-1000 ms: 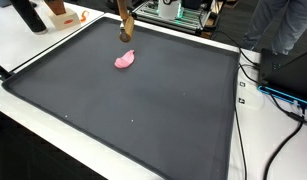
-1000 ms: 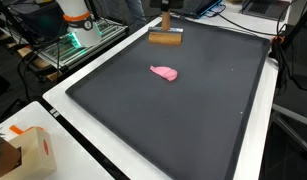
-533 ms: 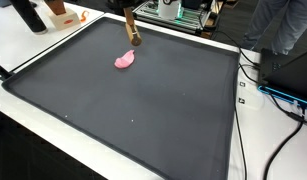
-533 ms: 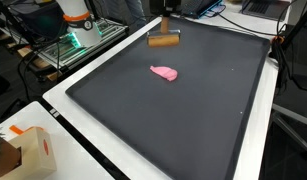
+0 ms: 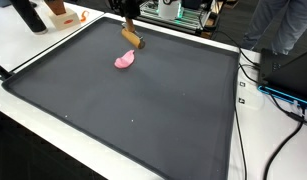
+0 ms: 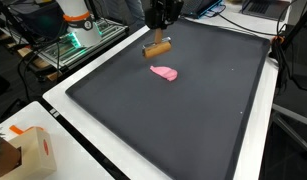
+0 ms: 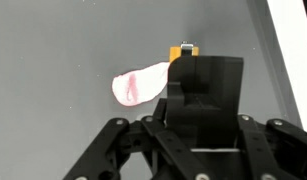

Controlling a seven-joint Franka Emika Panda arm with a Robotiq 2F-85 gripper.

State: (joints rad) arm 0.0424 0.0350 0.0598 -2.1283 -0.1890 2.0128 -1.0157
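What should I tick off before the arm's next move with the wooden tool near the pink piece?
1. Wooden tool held by the gripper: ok; it hangs tilted below the gripper, above the mat.
2. Tool apart from the pink piece: ok; a gap shows in both exterior views.
3. Pink piece lying on the black mat, inside its rim: ok.
4. Pink piece in the wrist view: ok; it shows to the left of the tool's end.
5. How firmly the fingers clamp the handle: cannot tell; the contact is hidden.
6. Cardboard box away from the tool: ok; it stands off the mat, beside the mat's table.
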